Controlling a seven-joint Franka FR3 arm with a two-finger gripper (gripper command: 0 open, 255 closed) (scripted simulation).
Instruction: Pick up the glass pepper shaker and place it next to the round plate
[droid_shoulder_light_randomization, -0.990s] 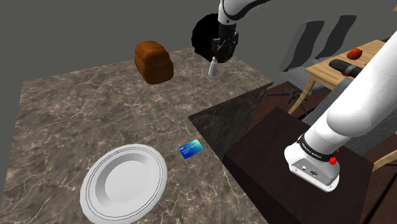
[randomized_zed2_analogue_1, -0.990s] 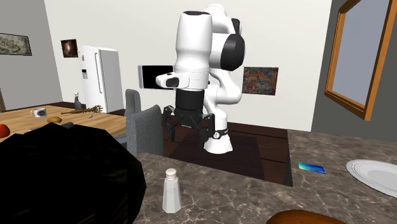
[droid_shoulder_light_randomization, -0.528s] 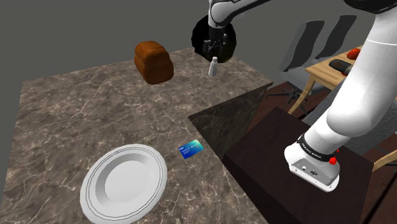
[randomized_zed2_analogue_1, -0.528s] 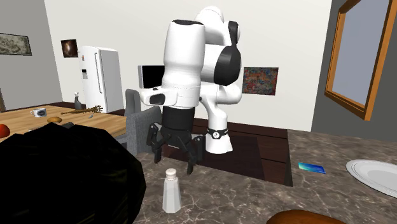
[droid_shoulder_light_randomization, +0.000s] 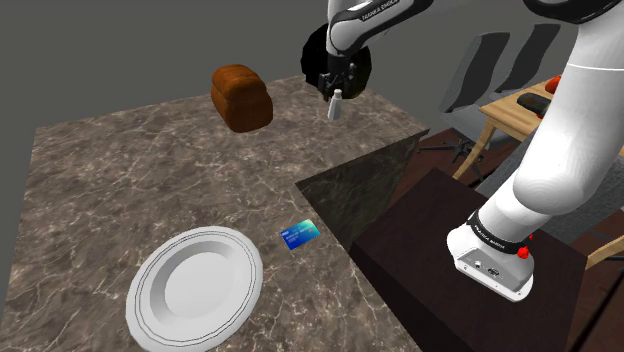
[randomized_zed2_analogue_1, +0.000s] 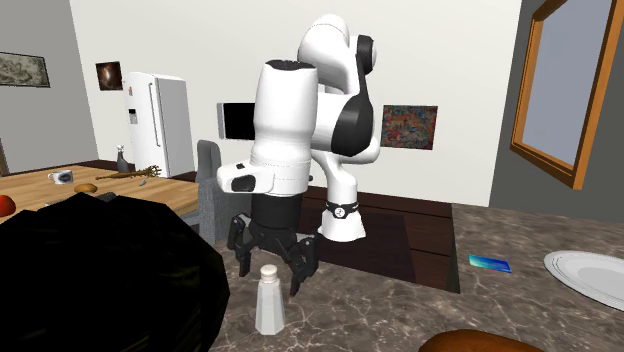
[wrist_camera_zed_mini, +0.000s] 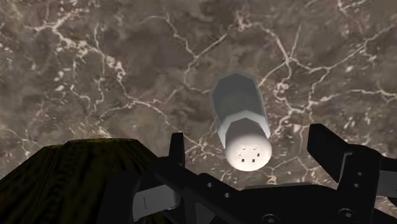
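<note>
1. The shaker (wrist_camera_zed_mini: 240, 108) is seen upright on the marble counter (droid_shoulder_light_randomization: 120, 190), directly under the gripper (wrist_camera_zed_mini: 251, 145), its cap centred between the fingers (wrist_camera_zed_mini: 331, 149).
2. The fingers are spread wide; nothing is gripped or touched.
3. The arm (droid_shoulder_light_randomization: 560, 130) is stretched toward the counter's far edge, the gripper pointed straight down.
4. The plate (droid_shoulder_light_randomization: 245, 258) is set well apart.

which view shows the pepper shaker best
The wrist view: the shaker appears large from above, cap holes visible, standing between the fingers of the open pincer, untouched. The second exterior view gives its upright side profile in front of the pincer; the shoulder view has it small, under the pincer.
</note>
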